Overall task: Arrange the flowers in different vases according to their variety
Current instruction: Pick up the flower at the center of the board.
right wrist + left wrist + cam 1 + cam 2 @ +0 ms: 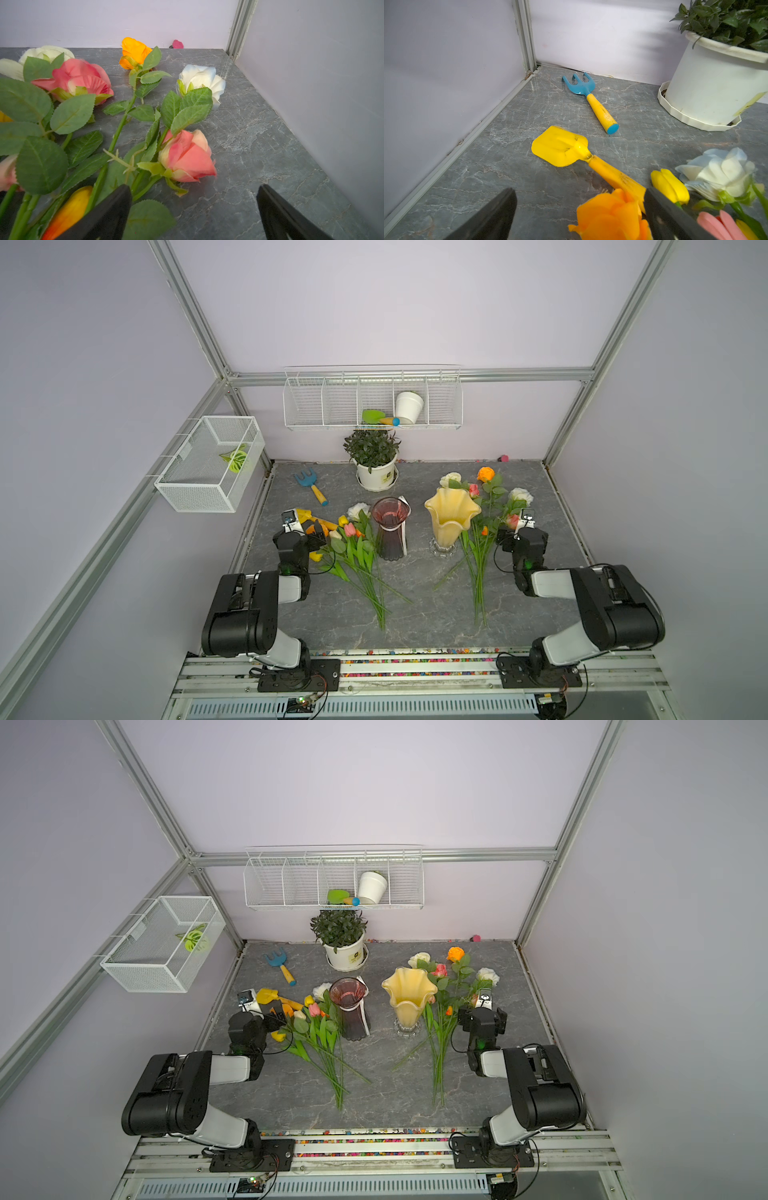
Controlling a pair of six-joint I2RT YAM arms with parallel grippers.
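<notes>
The left fingers stand spread wide, grasping nothing. In the wrist view an orange rose shows between them, with a yellow tulip past one finger. The right fingers are also released, with a pink rose just beside them on the worktop.

The dark purple vase stands upright. The tulip bunch lies flat just beside it, on the left arm's side. The pale yellow vase stands near it on the other side, and the rose bunch lies beyond that.

A yellow shovel crowds the tulip heads. A blue rake lies farther back, and the mark on its handle is unreadable. Behind the purple vase sits a potted plant whose pot label is too small to read.
</notes>
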